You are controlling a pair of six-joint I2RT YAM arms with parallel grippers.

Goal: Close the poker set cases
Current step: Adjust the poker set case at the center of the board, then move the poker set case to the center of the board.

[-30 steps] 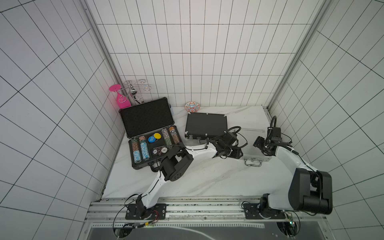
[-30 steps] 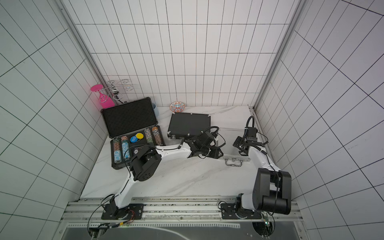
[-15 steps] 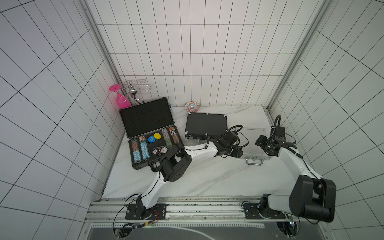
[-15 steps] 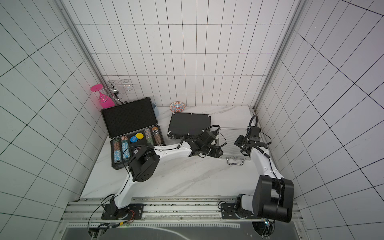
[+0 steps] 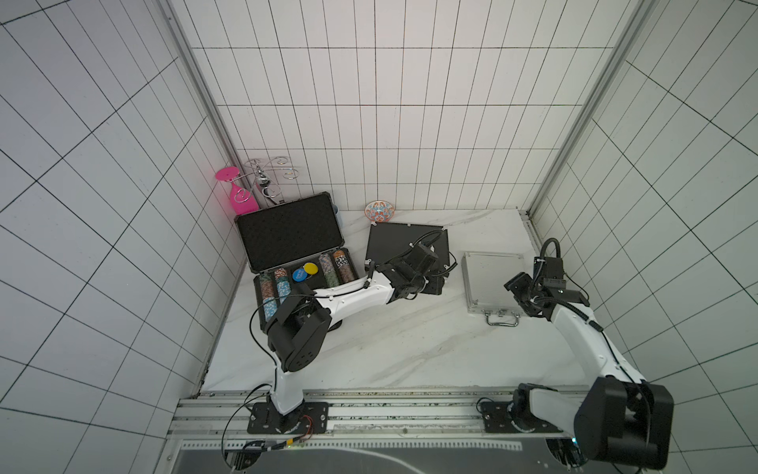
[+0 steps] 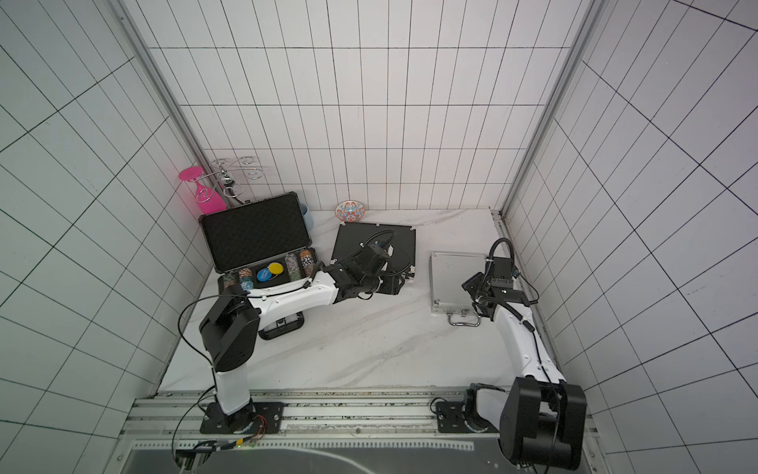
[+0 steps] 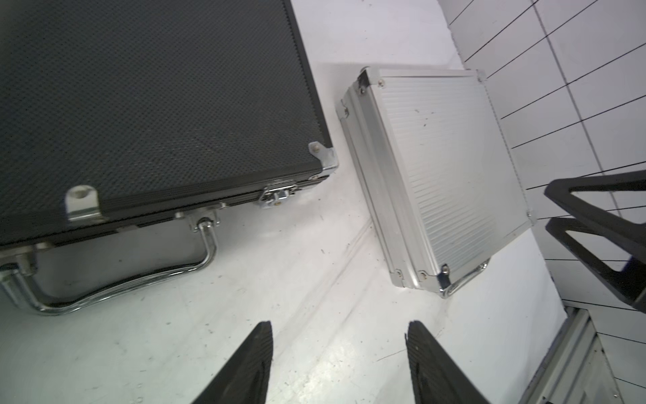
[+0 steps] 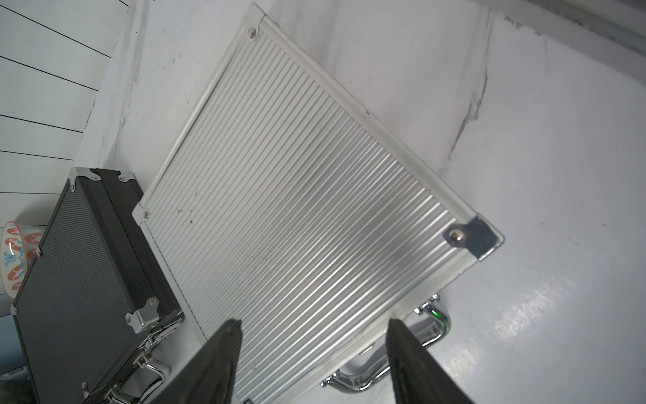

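The left end effector point(image 7: 337, 328) gapes empty beside the closed black case point(image 7: 140, 105); the right end effector point(image 8: 314, 321) gapes empty over the closed silver aluminium case point(image 8: 297, 182).

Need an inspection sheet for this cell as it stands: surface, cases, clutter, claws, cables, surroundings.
Surface: white marbled tabletop, scuffed, no spills seen.
Job's things: large ribbed black case open, lid up, chips in base; medium black case shut, flat; small silver case shut, flat, handle toward the robot.
Clutter: pink glass upside down in wire rack, patterned bowl, all by the back wall.
Claws: left claw open, empty, over bare table by the medium black case; right claw open, empty, over the small silver case.
Cables: left wrist cable and right wrist cable looped; base wires loose.
Surroundings: white tiled walls; metal rail in front.
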